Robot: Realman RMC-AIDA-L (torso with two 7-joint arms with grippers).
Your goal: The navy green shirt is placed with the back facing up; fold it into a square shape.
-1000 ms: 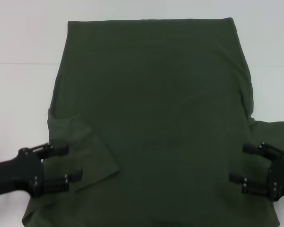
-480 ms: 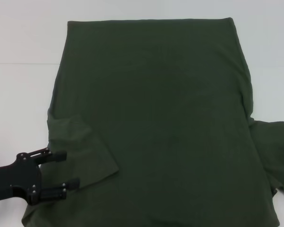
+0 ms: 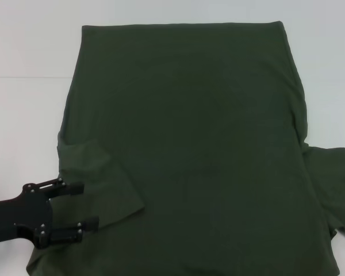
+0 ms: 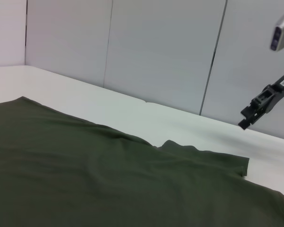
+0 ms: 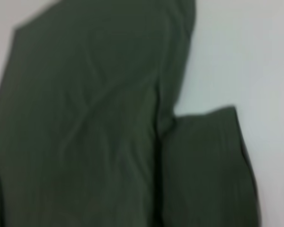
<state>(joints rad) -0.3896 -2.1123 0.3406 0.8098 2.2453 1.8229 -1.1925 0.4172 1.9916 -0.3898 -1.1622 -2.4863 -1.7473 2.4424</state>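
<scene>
One gripper, the left gripper (image 3: 80, 206), sits with fingers apart and holding nothing over the folded-in left sleeve of the shirt (image 3: 190, 149), which lies flat, plain side up, on the white table (image 3: 23, 115); right gripper out of view.

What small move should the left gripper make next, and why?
Probably close on the left sleeve: the left gripper sits open at its edge, that sleeve already lies folded onto the navy green shirt, and the right sleeve lies spread out.
</scene>
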